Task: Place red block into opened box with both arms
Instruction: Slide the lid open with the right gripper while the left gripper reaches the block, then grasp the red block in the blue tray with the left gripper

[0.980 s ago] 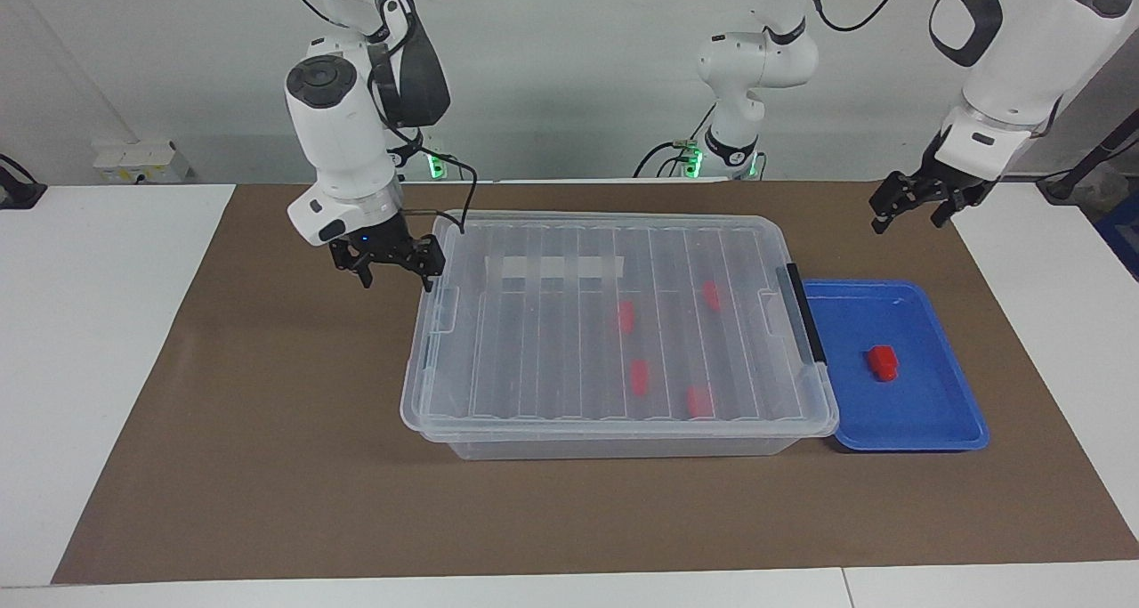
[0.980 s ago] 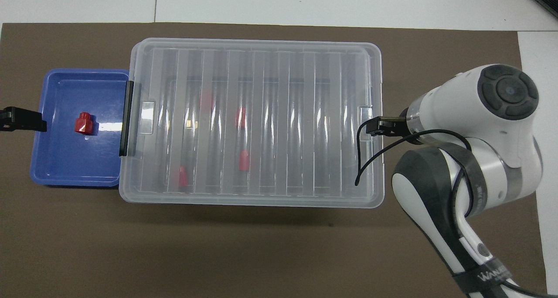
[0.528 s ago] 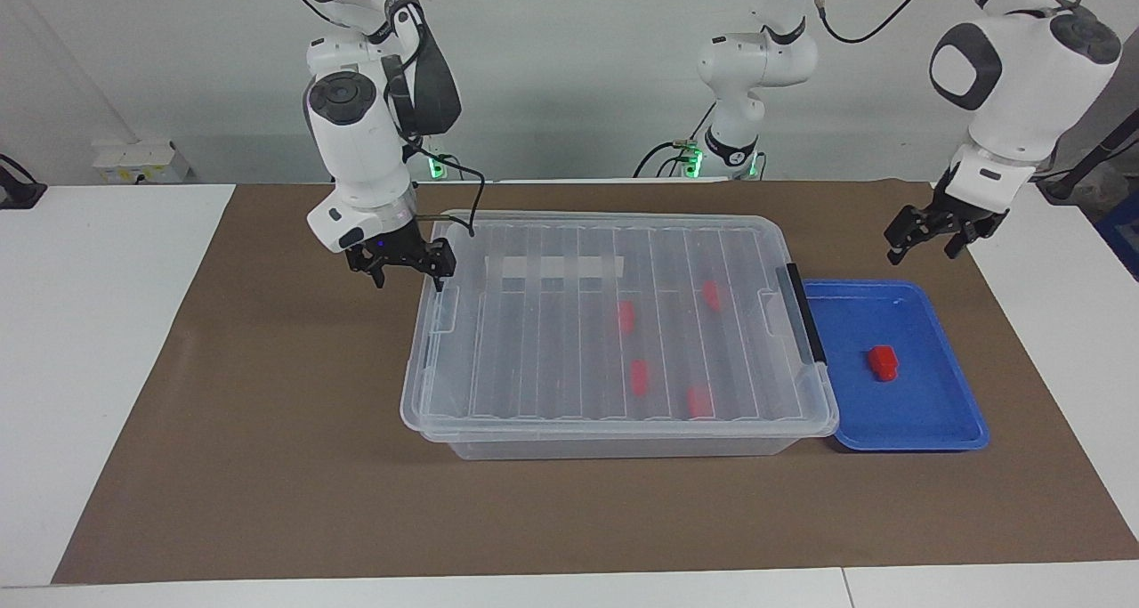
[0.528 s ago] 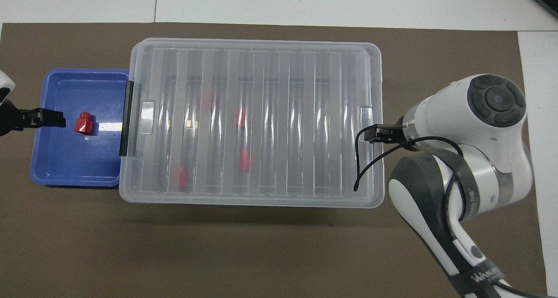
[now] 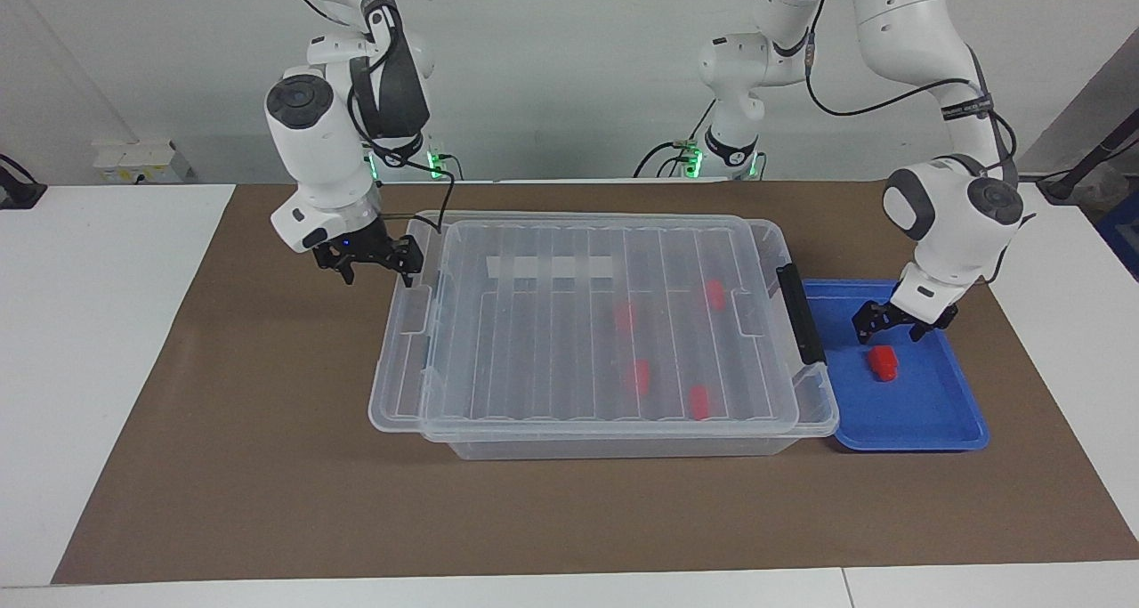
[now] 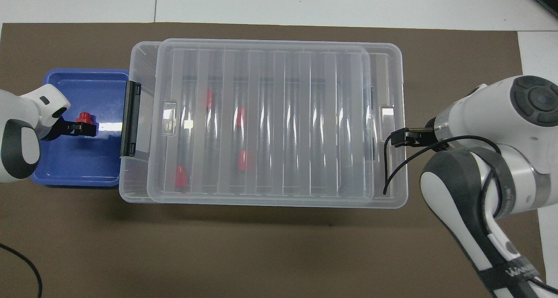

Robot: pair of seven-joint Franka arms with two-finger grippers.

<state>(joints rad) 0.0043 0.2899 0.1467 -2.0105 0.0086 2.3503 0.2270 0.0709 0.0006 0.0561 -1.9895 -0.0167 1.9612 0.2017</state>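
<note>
One red block [image 5: 883, 361] [image 6: 83, 117] lies in the blue tray [image 5: 934, 412]. My left gripper [image 5: 903, 323] [image 6: 83, 130] hangs low over the tray, open, just above the block and a little toward the robots from it. The clear box [image 5: 623, 448] holds several more red blocks [image 5: 639, 376] under its ribbed lid [image 5: 534, 341] [image 6: 261, 114]. The lid sits shifted toward the right arm's end, overhanging the box there. This uncovers a strip of the box by the black clip [image 5: 801, 323]. My right gripper [image 5: 375, 270] [image 6: 399, 137] is open at the lid's overhanging end.
The blue tray [image 6: 74, 167] butts against the box at the left arm's end of the table. Brown mat [image 5: 267, 457] covers the table around both. A black cable [image 6: 386, 171] from the right wrist hangs over the lid's end.
The lid slid toward the right arm's end together with my right gripper. My left gripper came down from beside the table edge to just over the red block in the tray.
</note>
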